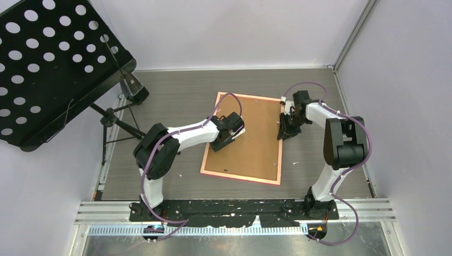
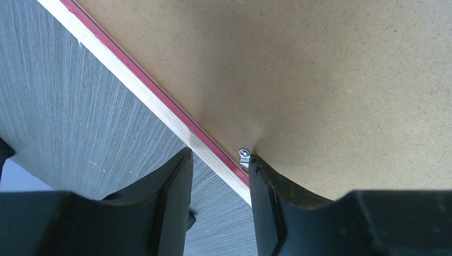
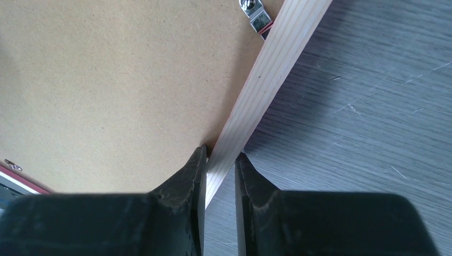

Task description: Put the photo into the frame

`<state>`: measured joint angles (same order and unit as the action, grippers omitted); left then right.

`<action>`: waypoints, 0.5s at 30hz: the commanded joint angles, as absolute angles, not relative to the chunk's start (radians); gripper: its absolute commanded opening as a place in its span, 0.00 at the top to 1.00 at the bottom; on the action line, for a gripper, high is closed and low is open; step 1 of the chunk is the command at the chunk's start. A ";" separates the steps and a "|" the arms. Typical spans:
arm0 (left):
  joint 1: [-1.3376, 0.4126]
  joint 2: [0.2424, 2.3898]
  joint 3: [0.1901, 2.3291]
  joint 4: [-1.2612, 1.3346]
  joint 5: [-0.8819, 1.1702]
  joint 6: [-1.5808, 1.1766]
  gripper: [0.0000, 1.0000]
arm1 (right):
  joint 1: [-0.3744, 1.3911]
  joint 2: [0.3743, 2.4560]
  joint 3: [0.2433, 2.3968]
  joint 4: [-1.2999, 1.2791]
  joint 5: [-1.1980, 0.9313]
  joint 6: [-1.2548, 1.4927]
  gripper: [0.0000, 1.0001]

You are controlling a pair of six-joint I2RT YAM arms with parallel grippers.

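The frame (image 1: 253, 146) lies face down in the middle of the table (image 1: 176, 101), brown back board up. I cannot see the photo in any view. It may sit under the board, but I cannot tell.

My left claw (image 2: 216, 160) stands apart, straddling the frame's left rail. One finger is over the table and the other rests on the board, right beside a small metal clip (image 2: 244, 155). My right claw (image 3: 220, 154) is on the opposite rail, and its fingers look pinched together on the pale wood strip, one on the board side and one on the table side.

I judge the frame to be light and stiff along its rails, though the thin wood would twist or crack if I levered it from one corner. The board looks like pressed fibre: rigid enough, slightly rough, easy to dent near the clips. The rails are the place to hold, mid-length and away from the clips, since there is another clip (image 3: 256, 15) further up the right rail.

There is bare table on every side of the frame, more to the left than on the right, where my right arm folds close to the wall. The music stand (image 1: 48, 64) leans in at the far left, well apart from the frame, so sliding or tipping the frame that way has room.
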<state>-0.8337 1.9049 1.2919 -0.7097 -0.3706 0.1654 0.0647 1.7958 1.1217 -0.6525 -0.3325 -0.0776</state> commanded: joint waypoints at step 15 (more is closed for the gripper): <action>-0.747 1.908 1.276 -0.781 -0.125 0.139 0.48 | 0.071 1.816 1.172 -0.633 -0.213 -0.202 0.95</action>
<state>-0.7700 1.8931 1.3014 -0.7181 -0.2432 0.1623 0.0708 1.8072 1.1484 -0.6704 -0.2989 -0.1005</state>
